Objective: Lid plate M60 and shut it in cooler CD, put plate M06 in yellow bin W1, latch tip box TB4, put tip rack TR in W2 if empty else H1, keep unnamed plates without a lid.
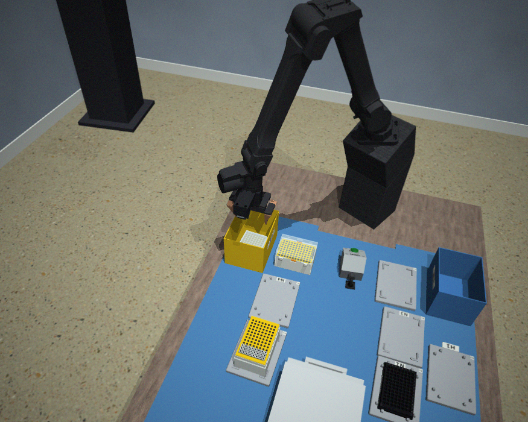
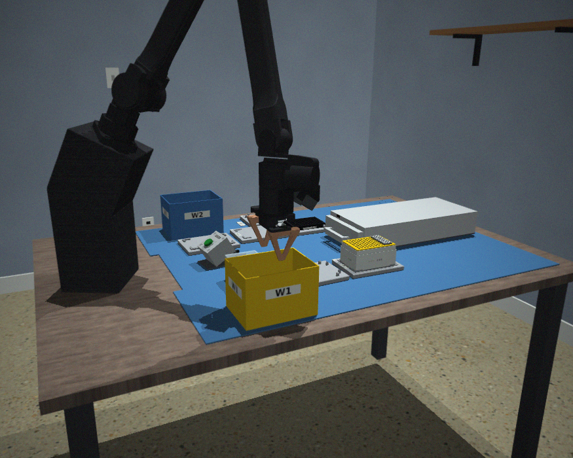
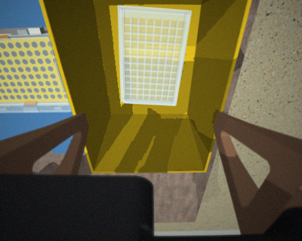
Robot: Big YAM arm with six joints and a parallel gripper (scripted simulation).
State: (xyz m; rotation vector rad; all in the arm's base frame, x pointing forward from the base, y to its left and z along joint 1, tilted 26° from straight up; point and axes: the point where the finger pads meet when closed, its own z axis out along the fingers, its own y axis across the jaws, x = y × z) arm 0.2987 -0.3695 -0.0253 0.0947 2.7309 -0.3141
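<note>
My gripper (image 1: 251,210) (image 2: 272,250) (image 3: 151,119) is open and empty, hanging just above the rim of the yellow bin W1 (image 1: 244,258) (image 2: 272,305) (image 3: 94,69). The clear assay plate (image 1: 253,238) (image 3: 154,55) lies flat on the bin's floor, well below the fingers. Tip box TB4 (image 1: 295,252) (image 3: 25,69) stands right beside the bin. The DONE key (image 1: 353,249) (image 2: 208,241) is past it. The tip rack TR (image 1: 256,338) (image 2: 368,248), with tips in some holes, sits on a nest at the mat's front. No white plate shows.
Blue bin W2 (image 1: 455,313) (image 2: 192,222) stands at the far side. The cooler CD (image 1: 316,390) (image 2: 405,219) lies at the front. A black plate (image 1: 396,390) sits on one nest. Nests N4 (image 1: 275,297), N3 (image 1: 400,336), H1 (image 1: 451,377) and the pocket nest (image 1: 395,283) are bare.
</note>
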